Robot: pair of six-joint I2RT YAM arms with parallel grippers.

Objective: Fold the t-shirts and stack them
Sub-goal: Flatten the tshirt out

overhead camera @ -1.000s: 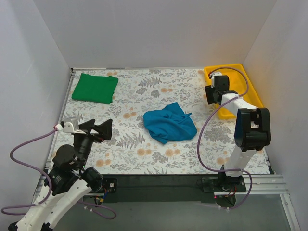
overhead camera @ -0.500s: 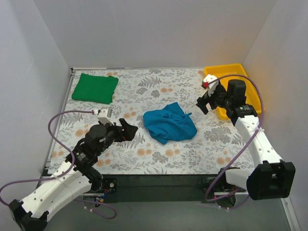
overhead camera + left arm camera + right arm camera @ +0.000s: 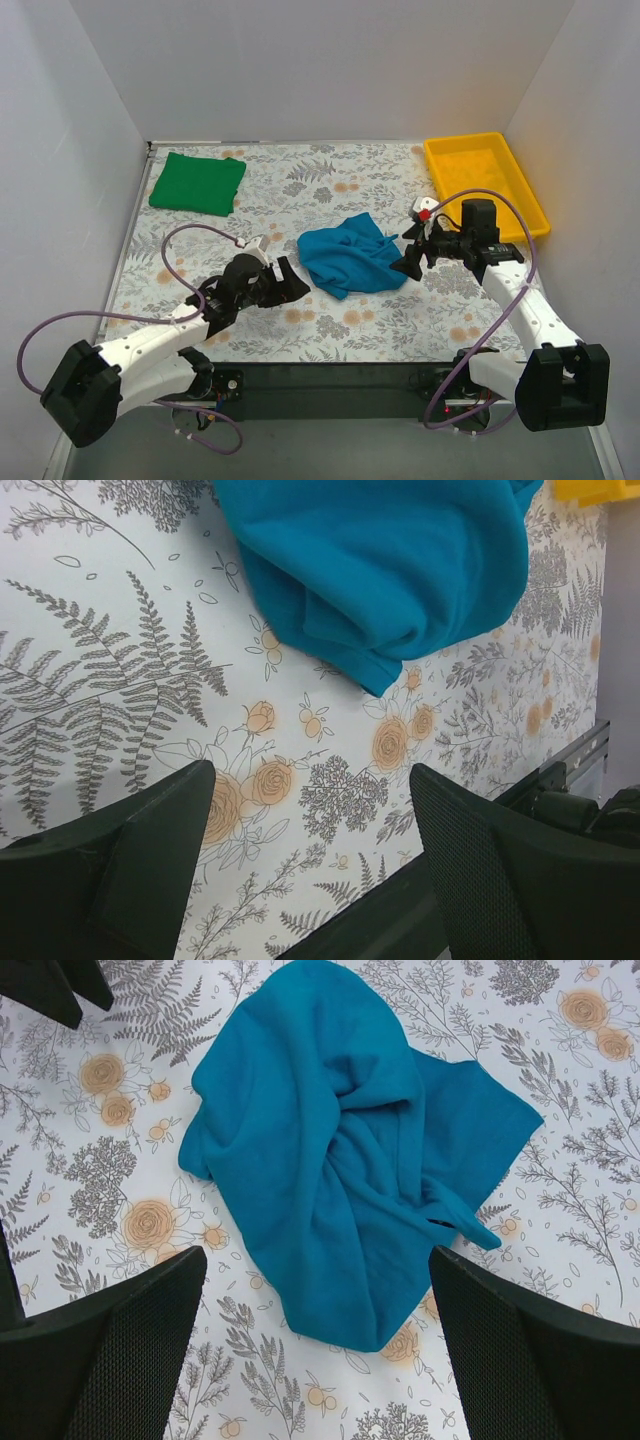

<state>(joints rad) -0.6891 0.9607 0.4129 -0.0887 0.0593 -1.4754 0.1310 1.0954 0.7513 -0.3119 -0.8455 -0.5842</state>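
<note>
Your left gripper (image 3: pixel 291 279) sits low, left of centre, fingers spread wide and holding nothing. The crumpled teal-blue shirt (image 3: pixel 352 255) lies just to its right at mid-frame. Your right gripper (image 3: pixel 408 250), equally wide apart and empty, flanks the shirt's right edge. The green shirt (image 3: pixel 198 183) lies folded flat in the upper left, and the yellow tray (image 3: pixel 480 170) is upper right.

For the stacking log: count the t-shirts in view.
2: the green t-shirt, folded flat at the far left; the teal t-shirt, crumpled in the middle. None appears hidden.
</note>
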